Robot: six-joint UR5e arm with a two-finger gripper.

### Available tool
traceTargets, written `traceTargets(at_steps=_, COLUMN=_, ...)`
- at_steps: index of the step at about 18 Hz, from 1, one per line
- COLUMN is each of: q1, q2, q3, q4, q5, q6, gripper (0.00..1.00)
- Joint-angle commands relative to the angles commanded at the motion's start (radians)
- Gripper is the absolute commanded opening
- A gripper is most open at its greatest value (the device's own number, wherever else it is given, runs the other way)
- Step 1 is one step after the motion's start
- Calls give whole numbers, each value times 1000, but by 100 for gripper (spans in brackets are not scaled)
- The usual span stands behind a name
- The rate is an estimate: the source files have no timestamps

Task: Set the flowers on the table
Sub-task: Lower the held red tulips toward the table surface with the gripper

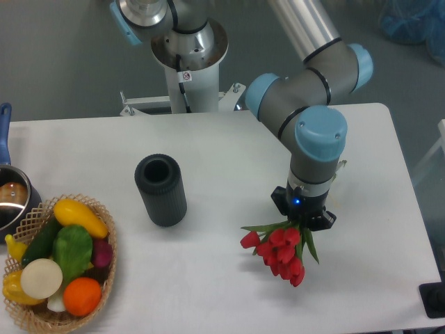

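We judge the jaws of the gripper [303, 221], hidden beneath the wrist, to be pinching the flowers [281, 252], whose buds point near-left over the right side of the worktop [208, 146], stems visible.
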Motion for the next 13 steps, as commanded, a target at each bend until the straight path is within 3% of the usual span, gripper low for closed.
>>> traceTargets(at_steps=2, q1=-3, q2=-11, q3=3, q4=0, q5=-17, q6=0, gripper=40)
traceTargets(at_steps=7, q1=-3, q2=-14, q3=8, q4=21, q5=-20, q6=1, gripper=65)
traceTargets(at_steps=8, q1=-2, q2=-11, q3=9, q4=21, q5=-22, q6=0, gripper=76)
traceTargets(at_steps=9, q1=0, q2=-9, q3=11, q4=21, q5=-20, q6=0, gripper=96)
traceTargets(at_steps=10, q1=2, q2=-8, q3=9, q4=21, q5=-20, q6=0, gripper=100)
traceTargets(at_steps=13, q1=9, q2=0, q3=11, q4=22, q5=-18, q6=-9, gripper=100)
